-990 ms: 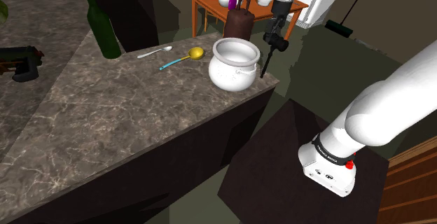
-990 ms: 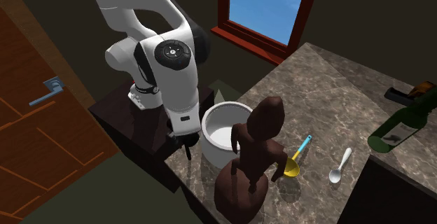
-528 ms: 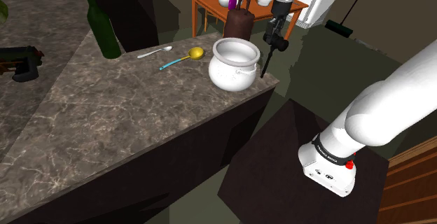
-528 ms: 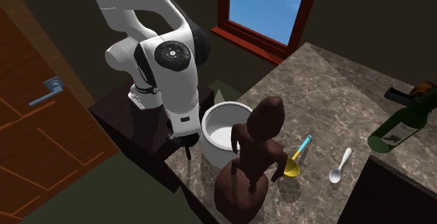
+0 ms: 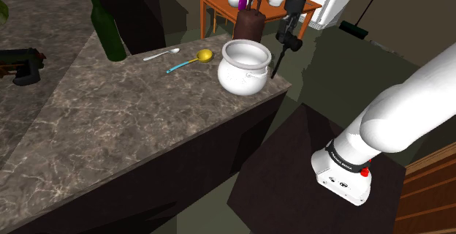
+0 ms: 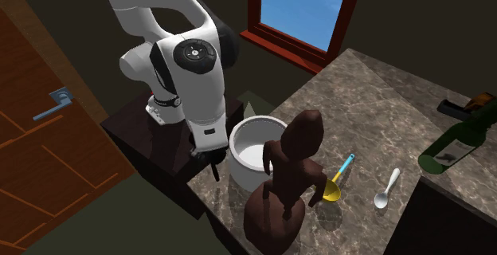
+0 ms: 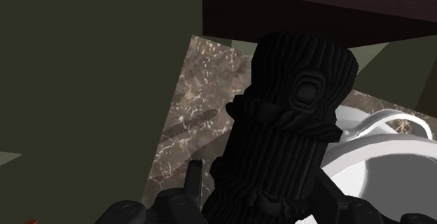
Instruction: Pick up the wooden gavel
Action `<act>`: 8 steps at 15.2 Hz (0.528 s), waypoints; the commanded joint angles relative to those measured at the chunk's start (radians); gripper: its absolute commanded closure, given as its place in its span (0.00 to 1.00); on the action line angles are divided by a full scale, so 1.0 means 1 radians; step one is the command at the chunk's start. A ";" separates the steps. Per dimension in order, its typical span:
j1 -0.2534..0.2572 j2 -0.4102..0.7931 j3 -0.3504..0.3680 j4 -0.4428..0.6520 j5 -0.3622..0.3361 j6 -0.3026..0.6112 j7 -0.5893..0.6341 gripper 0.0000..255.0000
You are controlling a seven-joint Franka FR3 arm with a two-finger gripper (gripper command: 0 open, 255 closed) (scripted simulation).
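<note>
Mottled grey-brown stone forms the bench, with a red-framed window onto blue sky behind it in the second exterior view.

Count what you have on the bench:
- one tall dark green glass bottle, standing upright
- two spoons lying near each other: a small silver spoon and a spoon with a yellow bowl and a blue handle
- one round white pot with a wide open mouth, near the bench's corner
- one dark brown hooded figurine, just beside the pot

You have one gavel, the dark, grain-ribbed wooden gavel. It is in the hand, with its thick barrel-shaped head rising between the two black fingers. They are clamped against its sides. In the shoulder view its thin handle hangs below the hand over the bench's corner, just beside the pot. You cannot tell whether its tip touches the stone.

Your arm rises from the dark box stand at the shoulder view's lower right, leaves the frame, and comes back down from the top edge. In the second exterior view the big white links fold above the stand. The wrist points nearly straight down, placing the hand at the bench's corner next to the pot.
</note>
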 commanded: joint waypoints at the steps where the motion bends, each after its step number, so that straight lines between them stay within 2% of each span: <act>1: 0.000 -0.009 0.001 0.020 -0.002 -0.028 0.002 1.00; 8: 0.002 -0.027 0.005 0.096 -0.006 -0.122 0.006 1.00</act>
